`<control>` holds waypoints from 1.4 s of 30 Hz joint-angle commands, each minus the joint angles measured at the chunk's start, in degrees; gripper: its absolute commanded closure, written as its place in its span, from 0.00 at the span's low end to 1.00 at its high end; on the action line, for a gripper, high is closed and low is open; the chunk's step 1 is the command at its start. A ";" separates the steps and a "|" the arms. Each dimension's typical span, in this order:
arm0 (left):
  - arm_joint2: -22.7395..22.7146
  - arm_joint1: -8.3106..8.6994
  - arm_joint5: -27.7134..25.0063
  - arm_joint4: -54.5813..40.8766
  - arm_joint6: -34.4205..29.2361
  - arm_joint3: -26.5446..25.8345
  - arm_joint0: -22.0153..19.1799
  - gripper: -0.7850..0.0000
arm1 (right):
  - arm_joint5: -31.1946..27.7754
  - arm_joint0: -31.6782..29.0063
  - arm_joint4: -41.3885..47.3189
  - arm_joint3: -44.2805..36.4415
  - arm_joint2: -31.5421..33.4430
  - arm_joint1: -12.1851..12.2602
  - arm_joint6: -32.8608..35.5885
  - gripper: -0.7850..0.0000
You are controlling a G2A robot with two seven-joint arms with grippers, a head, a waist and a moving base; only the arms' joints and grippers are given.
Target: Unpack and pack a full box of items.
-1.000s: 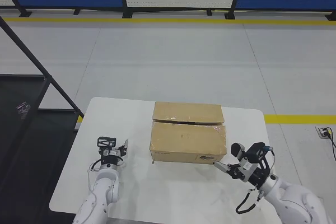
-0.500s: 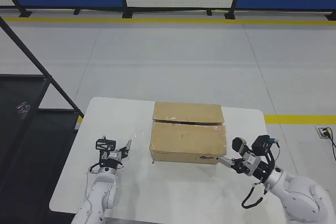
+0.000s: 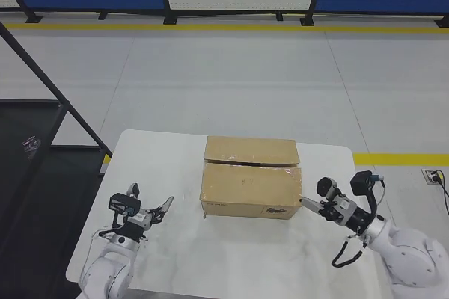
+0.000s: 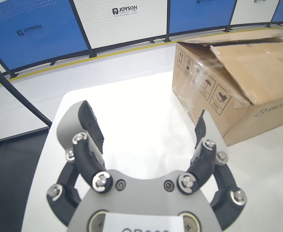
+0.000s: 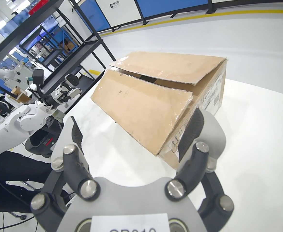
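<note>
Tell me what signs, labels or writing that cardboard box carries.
Cardboard box end face: handling pictograms, among them up arrows and an umbrella; no words.
Front face: brand logo, left unquoted.
Top flap: faint handwritten marks, too small to read.
Other end: barcode label, print too small to read.

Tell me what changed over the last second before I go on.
The left tool drew back from the box toward the table's near left corner. The right tool shifted from the box's near right corner out beside its right end. Both stayed open and empty. The box kept its place on the table, flaps loosely shut.
</note>
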 commanded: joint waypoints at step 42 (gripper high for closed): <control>1.91 -0.34 -6.90 -21.40 -0.36 5.31 -7.09 0.00 | -6.48 33.95 53.27 42.78 -24.71 2.09 31.55 0.00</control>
